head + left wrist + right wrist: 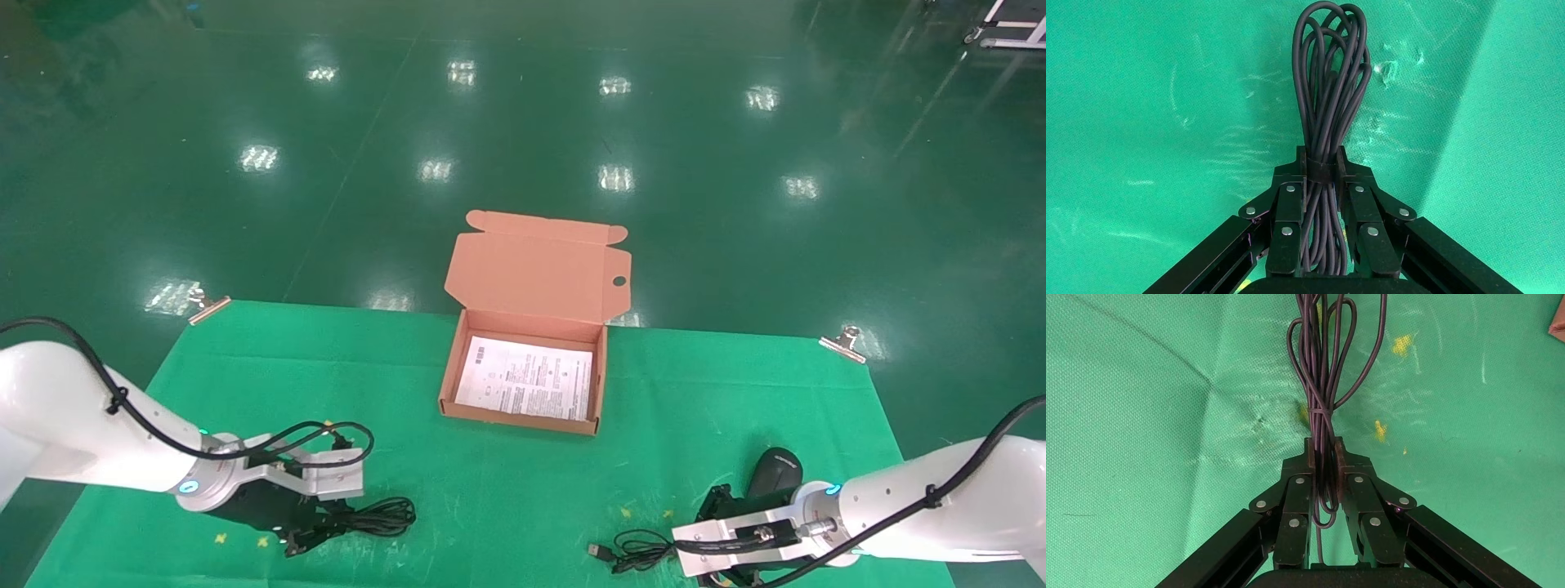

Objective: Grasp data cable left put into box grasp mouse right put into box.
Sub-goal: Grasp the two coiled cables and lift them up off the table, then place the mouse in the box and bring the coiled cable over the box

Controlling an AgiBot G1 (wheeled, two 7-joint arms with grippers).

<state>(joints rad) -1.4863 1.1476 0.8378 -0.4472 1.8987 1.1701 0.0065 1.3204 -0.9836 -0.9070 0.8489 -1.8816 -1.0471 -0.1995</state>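
- Left end effector clamped narrow on the data cable at its banded waist; the bundle's long axis runs straight out from the fingers, its loops lying on the green worktop.
- Data cable sits near-left of the box; left arm is the nearer one, and the box lies up and to the right of it.
- Right end effector pinched narrow on the mouse cord, not the body; cord coil near-right of the box.
- Mouse rests on the worktop near-right of the box, just beside the right wrist.
- Box open, lid tilted back, holds only a printed sheet; cable and mouse both outside.
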